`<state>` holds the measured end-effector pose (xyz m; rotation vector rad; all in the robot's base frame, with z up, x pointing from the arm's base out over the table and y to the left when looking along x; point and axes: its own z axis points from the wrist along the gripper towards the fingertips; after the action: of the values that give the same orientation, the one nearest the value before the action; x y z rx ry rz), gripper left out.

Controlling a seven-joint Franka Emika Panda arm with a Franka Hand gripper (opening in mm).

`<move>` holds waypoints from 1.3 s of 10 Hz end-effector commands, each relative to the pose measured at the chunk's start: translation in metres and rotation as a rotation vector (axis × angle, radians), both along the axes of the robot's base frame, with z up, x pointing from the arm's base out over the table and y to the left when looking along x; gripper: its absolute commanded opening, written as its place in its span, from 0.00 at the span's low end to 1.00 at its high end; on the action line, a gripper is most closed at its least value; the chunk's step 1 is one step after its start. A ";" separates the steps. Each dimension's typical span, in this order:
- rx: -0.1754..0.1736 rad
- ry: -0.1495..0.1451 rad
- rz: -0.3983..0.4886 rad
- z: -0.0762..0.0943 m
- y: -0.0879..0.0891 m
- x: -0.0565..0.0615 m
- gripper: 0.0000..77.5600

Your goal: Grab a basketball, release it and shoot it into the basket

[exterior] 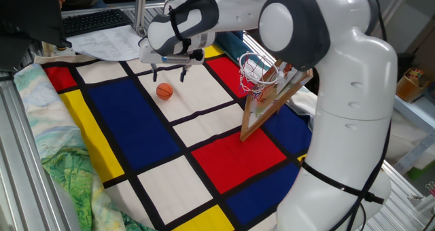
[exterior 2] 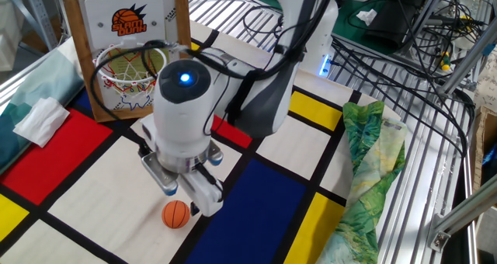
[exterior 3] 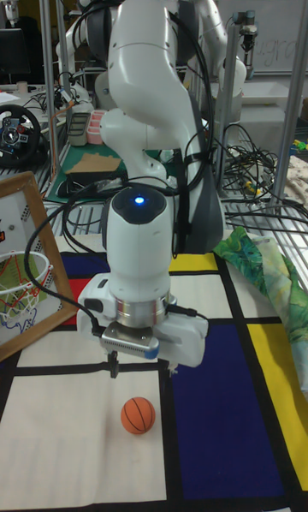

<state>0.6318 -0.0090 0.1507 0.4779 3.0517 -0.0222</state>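
The small orange basketball [exterior: 164, 90] [exterior 2: 176, 214] [exterior 3: 138, 415] lies on a white square of the checked mat. My gripper [exterior: 169, 75] [exterior 2: 182, 200] [exterior 3: 143, 372] hangs just above it, pointing down and open, both fingers still higher than the ball and not touching it. The basket [exterior: 255, 73] [exterior 2: 130, 67] [exterior 3: 20, 285], a red rim with white net on a wood-framed backboard, stands upright on the mat a short way from the ball. Nothing is in the net.
A crumpled green patterned cloth [exterior: 64, 180] [exterior 2: 371, 167] runs along one mat edge. A white tissue [exterior 2: 41, 116] lies beside the backboard. Papers and a keyboard [exterior: 95, 20] sit past the mat, and cables [exterior 2: 404, 39] cover the metal rack.
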 end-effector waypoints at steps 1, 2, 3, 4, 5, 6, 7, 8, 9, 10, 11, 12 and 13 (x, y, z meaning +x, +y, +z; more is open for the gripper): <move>0.003 -0.004 0.007 -0.009 -0.005 0.011 1.00; 0.003 -0.004 0.007 -0.013 -0.006 0.013 1.00; 0.003 -0.005 0.010 -0.017 -0.006 0.014 1.00; 0.003 -0.005 0.010 -0.021 -0.007 0.015 1.00; 0.003 -0.005 0.012 -0.024 -0.007 0.016 1.00; 0.003 -0.006 0.012 -0.025 -0.008 0.017 1.00; 0.004 -0.004 0.009 -0.025 -0.008 0.017 1.00; 0.008 -0.002 0.008 -0.025 -0.008 0.017 1.00; 0.008 -0.003 0.009 -0.025 -0.008 0.017 1.00; 0.008 -0.002 0.006 -0.025 -0.008 0.018 1.00; 0.012 0.003 0.005 -0.028 -0.008 0.017 1.00; 0.011 0.001 0.009 -0.032 -0.008 0.016 1.00; 0.009 -0.002 0.012 -0.036 -0.009 0.016 1.00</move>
<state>0.6472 -0.0168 0.1222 0.4653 3.0585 -0.0101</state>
